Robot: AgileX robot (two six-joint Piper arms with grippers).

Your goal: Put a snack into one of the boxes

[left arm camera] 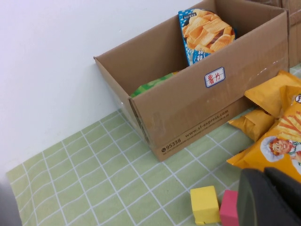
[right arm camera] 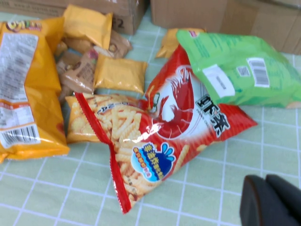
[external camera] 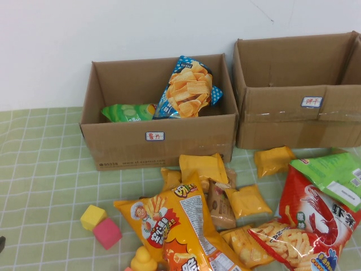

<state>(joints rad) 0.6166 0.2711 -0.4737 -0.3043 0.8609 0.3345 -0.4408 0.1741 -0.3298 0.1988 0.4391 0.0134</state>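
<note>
Several snack bags lie on the green checked cloth: a big orange fries bag (external camera: 180,226), a red shrimp-stick bag (external camera: 310,220) and a green bag (external camera: 333,178). The left cardboard box (external camera: 169,141) holds a blue chips bag (external camera: 189,87) and a green bag (external camera: 128,112). The right box (external camera: 282,113) shows nothing inside. My left gripper (left arm camera: 261,178) is shut and empty, high over the cloth beside the orange bag (left arm camera: 277,146). My right gripper (right arm camera: 265,182) is shut and empty, over bare cloth next to the red bag (right arm camera: 164,127). Neither gripper shows clearly in the high view.
Small yellow packs (external camera: 203,167), (external camera: 273,160), (external camera: 248,201) and a brown pack (external camera: 220,206) lie in front of the boxes. A yellow cube (external camera: 92,217), a pink cube (external camera: 107,233) and a yellow duck (external camera: 144,261) sit at the front left. A white wall stands behind the boxes.
</note>
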